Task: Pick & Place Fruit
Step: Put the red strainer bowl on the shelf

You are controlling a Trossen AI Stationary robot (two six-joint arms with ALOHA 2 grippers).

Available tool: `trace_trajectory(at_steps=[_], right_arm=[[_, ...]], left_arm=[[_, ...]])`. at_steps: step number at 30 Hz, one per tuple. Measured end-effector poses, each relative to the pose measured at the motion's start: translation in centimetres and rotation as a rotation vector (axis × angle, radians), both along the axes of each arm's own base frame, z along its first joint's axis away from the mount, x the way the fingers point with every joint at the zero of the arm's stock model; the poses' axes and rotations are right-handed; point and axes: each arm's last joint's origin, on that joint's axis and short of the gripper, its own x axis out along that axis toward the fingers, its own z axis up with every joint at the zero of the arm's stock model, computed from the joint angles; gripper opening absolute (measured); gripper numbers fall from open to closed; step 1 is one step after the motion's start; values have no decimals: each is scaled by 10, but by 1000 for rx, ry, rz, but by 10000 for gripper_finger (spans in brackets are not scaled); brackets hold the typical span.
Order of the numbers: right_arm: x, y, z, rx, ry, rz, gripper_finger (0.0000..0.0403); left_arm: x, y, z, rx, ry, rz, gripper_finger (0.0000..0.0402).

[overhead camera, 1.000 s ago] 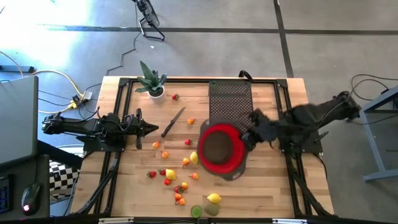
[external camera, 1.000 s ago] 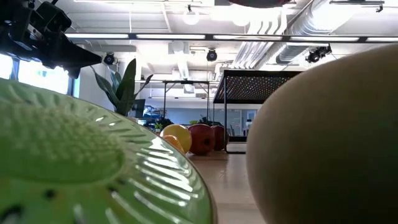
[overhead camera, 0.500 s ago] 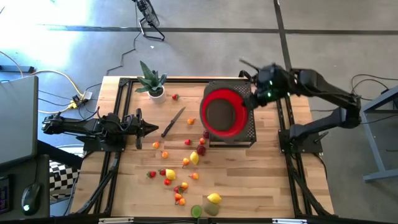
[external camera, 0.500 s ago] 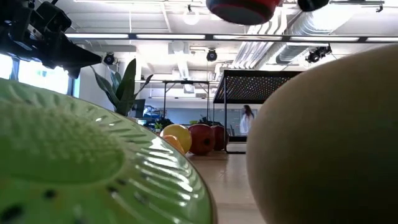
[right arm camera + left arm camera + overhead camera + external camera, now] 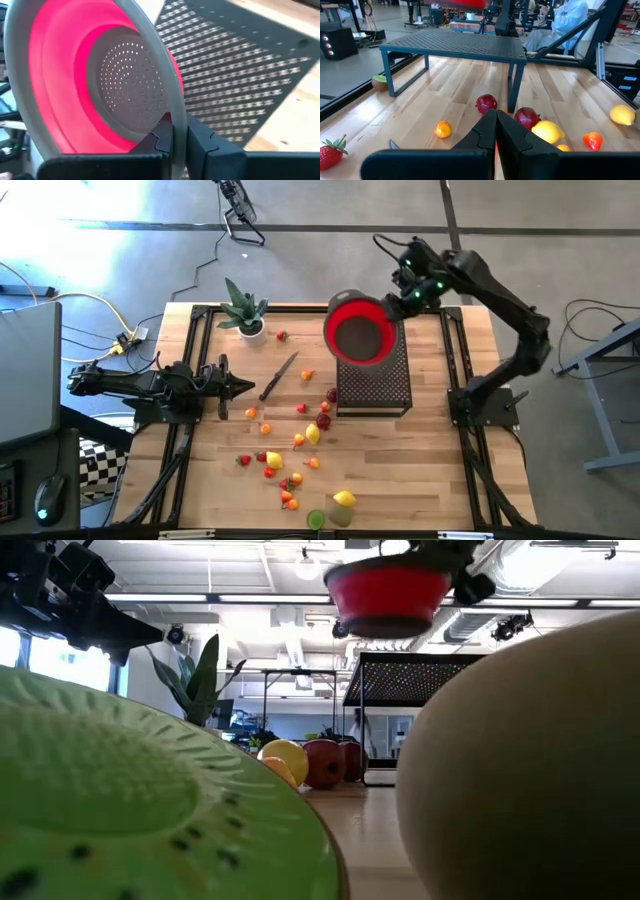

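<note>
Holding the red bowl (image 5: 360, 340) by its rim in our clenched right gripper (image 5: 398, 307), we are keeping it above the black mesh stand (image 5: 374, 385); the fruit (image 5: 312, 434) is lying scattered across the table (image 5: 430, 470), none in the bowl; our left gripper (image 5: 243, 388), closed and empty, is waiting at the table's left side.

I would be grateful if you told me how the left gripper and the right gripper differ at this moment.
The right gripper is shut on the rim of the red bowl and holds it in the air above the black mesh rack; the left gripper is shut on nothing. The right arm reaches up over the table's far side; the left arm lies low by the knife. Both have their jaws shut.
</note>
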Motion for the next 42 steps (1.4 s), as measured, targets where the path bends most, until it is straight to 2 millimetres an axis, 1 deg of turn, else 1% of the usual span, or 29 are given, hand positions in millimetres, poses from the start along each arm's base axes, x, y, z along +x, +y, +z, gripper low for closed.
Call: trace_trajectory(at_steps=[6, 10, 16, 22, 35, 42], right_arm=[[2, -31, -10, 49, 46, 4, 15], [-1, -50, -15, 61, 47, -8, 15], [-11, -69, -25, 82, 92, -24, 15], [-18, -77, -27, 72, 96, -29, 15], [-19, -78, -29, 32, 137, -33, 15], [-18, -81, -45, 59, 171, -37, 15]], left_arm=[[0, 0, 0, 0, 0, 0, 6], [0, 0, 0, 0, 0, 0, 6], [0, 0, 0, 0, 0, 0, 6], [0, 0, 0, 3, 1, 0, 6], [0, 0, 0, 3, 1, 0, 6], [0, 0, 0, 3, 1, 0, 6]])
